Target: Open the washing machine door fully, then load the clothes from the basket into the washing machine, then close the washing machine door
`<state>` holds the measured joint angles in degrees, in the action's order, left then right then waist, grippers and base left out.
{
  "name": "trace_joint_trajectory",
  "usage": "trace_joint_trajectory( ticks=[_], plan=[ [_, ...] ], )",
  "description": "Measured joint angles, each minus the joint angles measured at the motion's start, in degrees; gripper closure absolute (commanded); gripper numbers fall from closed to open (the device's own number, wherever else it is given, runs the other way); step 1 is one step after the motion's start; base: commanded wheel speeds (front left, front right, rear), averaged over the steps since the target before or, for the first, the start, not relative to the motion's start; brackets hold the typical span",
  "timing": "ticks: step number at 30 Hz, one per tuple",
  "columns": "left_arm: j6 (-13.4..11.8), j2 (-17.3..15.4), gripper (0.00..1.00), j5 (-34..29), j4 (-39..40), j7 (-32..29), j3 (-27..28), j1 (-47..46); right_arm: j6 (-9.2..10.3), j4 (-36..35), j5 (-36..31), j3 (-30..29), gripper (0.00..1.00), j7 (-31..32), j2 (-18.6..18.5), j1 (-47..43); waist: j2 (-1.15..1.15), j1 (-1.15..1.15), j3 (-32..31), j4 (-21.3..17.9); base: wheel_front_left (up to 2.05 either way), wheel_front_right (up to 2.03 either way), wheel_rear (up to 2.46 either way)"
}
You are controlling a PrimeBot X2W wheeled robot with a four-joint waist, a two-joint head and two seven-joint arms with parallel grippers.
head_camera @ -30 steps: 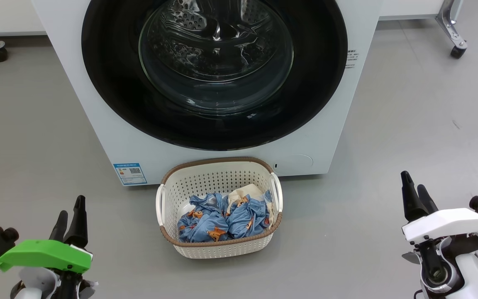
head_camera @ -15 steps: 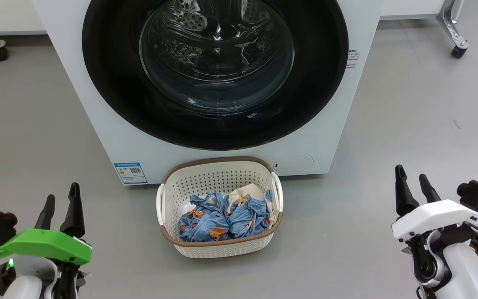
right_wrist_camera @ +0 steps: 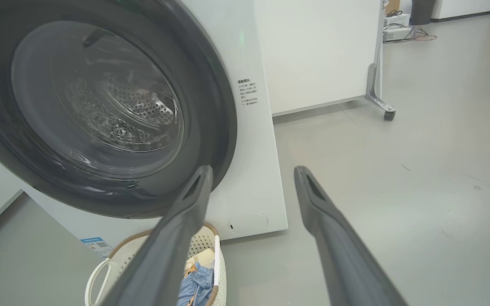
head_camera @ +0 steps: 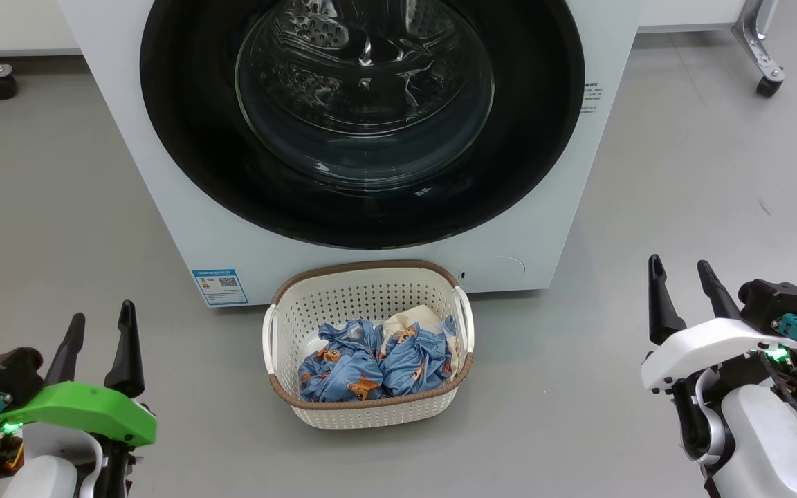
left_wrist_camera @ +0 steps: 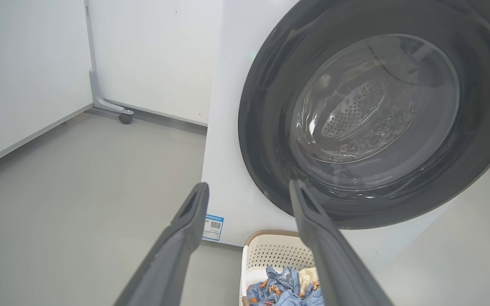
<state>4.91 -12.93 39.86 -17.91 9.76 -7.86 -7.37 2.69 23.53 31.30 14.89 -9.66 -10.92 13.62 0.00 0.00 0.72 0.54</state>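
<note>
Head view: left gripper (head_camera: 102, 315) low at the near left, green-shelled, its two dark fingers spread apart with nothing between them. Right gripper (head_camera: 679, 273) at the near right, white-shelled, likewise spread wide and empty. Both hang over bare floor (head_camera: 647, 173), well apart from everything.

Between them, further out: basket (head_camera: 364, 265) on the floor, just in front of the washing machine (head_camera: 163, 228), mouth up. Its long axis runs side to side, parallel to the machine's front, with a handle at each end. The clothes (head_camera: 371, 363) lie crumpled across most of its bottom — blue with orange figures, a cream piece behind.

Beyond that, the washing machine door (head_camera: 184, 138) is shut, flush with the front, glass bowl facing straight out at the robot. It is round, so no long axis to speak of; its face stands upright.

Step in hand, as I judge it: getting that door open. Nothing is loaded yet. Neither the handle nor the hinge side is plain to me, so the first care is finding the free edge of the black rim. Hook a finger behind it rather than pinch the glossy face, follow the door's arc — and swing it wide without knocking the basket.
</note>
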Motion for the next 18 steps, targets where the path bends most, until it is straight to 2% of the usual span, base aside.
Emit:
trace_joint_trajectory(
  ticks=[18],
  plan=[
    [0.0,-1.3,0.00,-13.8,-0.8,3.7,-1.4,-1.6,2.10,1.3,-13.3,4.1,0.00,-3.9,-1.6,3.7,0.00,0.00,-0.4,0.1,0.00,0.00,0.00]
  ],
)
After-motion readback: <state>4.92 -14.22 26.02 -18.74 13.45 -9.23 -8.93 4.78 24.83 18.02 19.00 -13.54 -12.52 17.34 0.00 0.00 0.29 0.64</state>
